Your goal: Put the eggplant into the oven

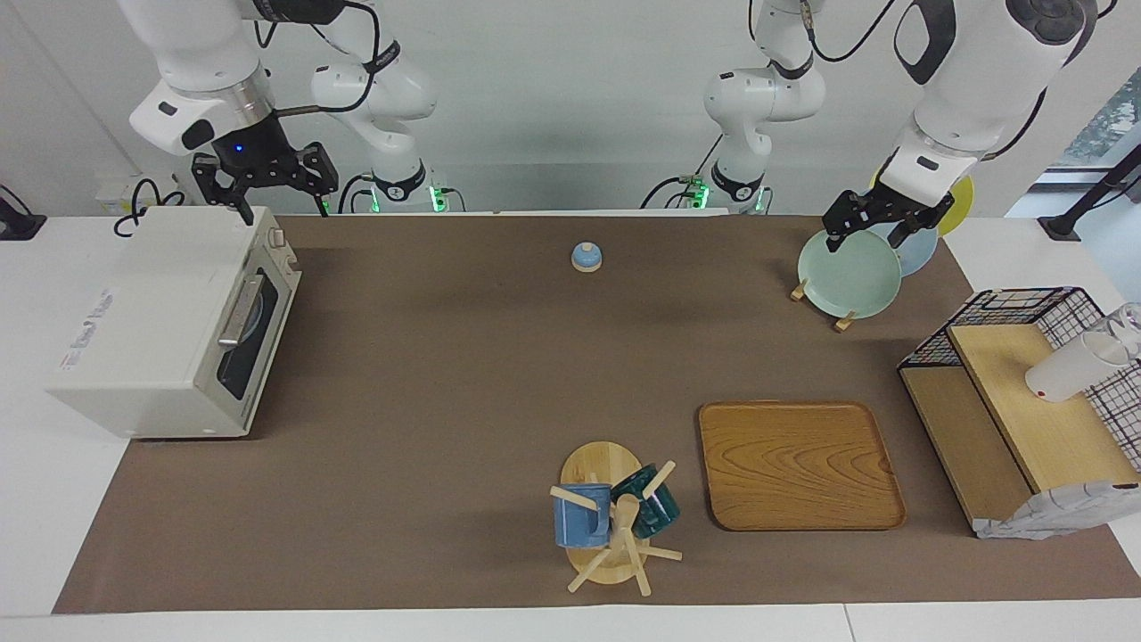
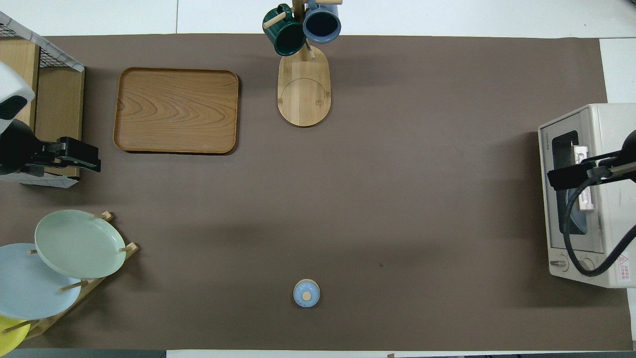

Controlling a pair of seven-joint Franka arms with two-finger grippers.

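brown matting covers the table between white margins, with a pale wall at the robots' end; we find no eggplant in either view, on the mat, on the tray, on the wire rack or in either tool, so we cannot say where it is; it may be shut inside the oven, whose dark window shows us nothing clear; the oven sits at the right arm's end with its door closed and its handle untouched; if the eggplant is inside, we judge the task all but finished and the arms at rest; if not, nothing is done and it must first be found, the door dropped open, the eggplant laid in; our right gripper hangs raised over the oven's top edge nearest the robots, fingers spread and empty, wrist pointing down; our left gripper hovers beside the plates in their wooden stand, likewise spread wide and holding nothing, tilted slightly toward the green plate; neither touches anything that we can see; a small blue knobbed lid lies on the mat between the arms, and a mug tree stands beside the tray.
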